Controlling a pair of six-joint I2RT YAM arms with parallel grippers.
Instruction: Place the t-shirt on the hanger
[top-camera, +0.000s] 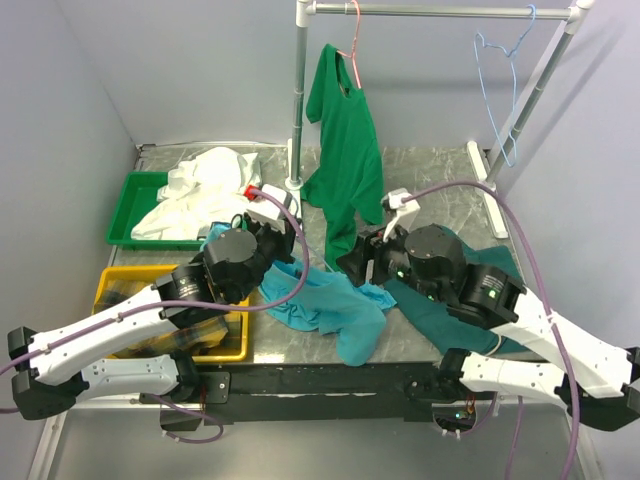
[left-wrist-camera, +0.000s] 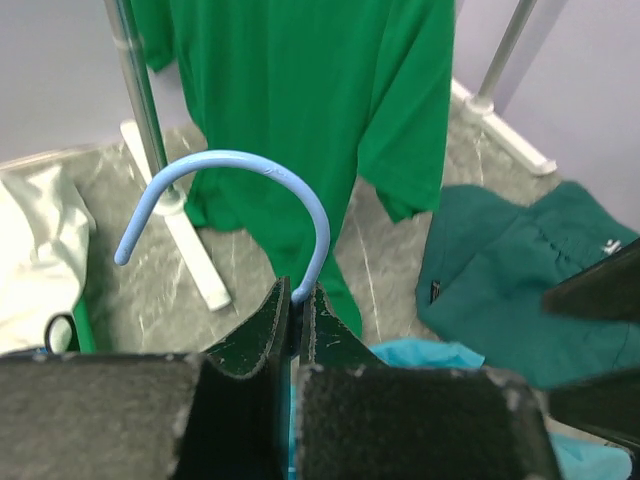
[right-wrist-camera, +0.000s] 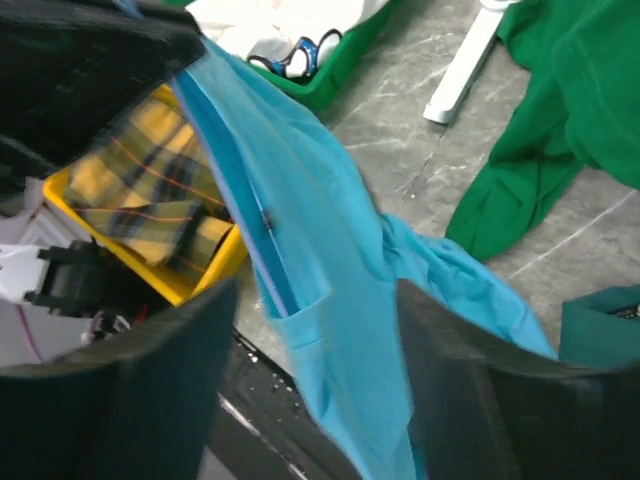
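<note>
Clearly, the left tool (left-wrist-camera: 298, 300) was shut tight on the hanger (left-wrist-camera: 240, 165), the thin light-blue wire being pinched just under its hook, which curved up and over to the left above the fingers. More of the hanger was seen below the tool.

The right tool (right-wrist-camera: 315, 295) was seen standing wide, its two fingers well apart and nothing clamped between them. The t-shirt (top-camera: 330, 305) was spread just beyond those fingers. It hung from the hanger above the counter (top-camera: 440, 170), between the two arms, and one part of it was drawn up in a slanting band toward the left tool. Whether the hanger sat fully inside the cloth could not be told.

Behind, a bright green shirt (top-camera: 345, 150) was hung from a pink hanger (top-camera: 352, 50) on the rail (top-camera: 430, 11), and a second blue hanger (top-camera: 497, 90) was hooked farther right. A dark teal garment (top-camera: 440, 315) was laid under the right arm. At the left, white cloth (top-camera: 205, 195) was heaped in a green tray (top-camera: 125, 210), and plaid cloth (right-wrist-camera: 150, 190) was held in a yellow bin (top-camera: 115, 285).
</note>
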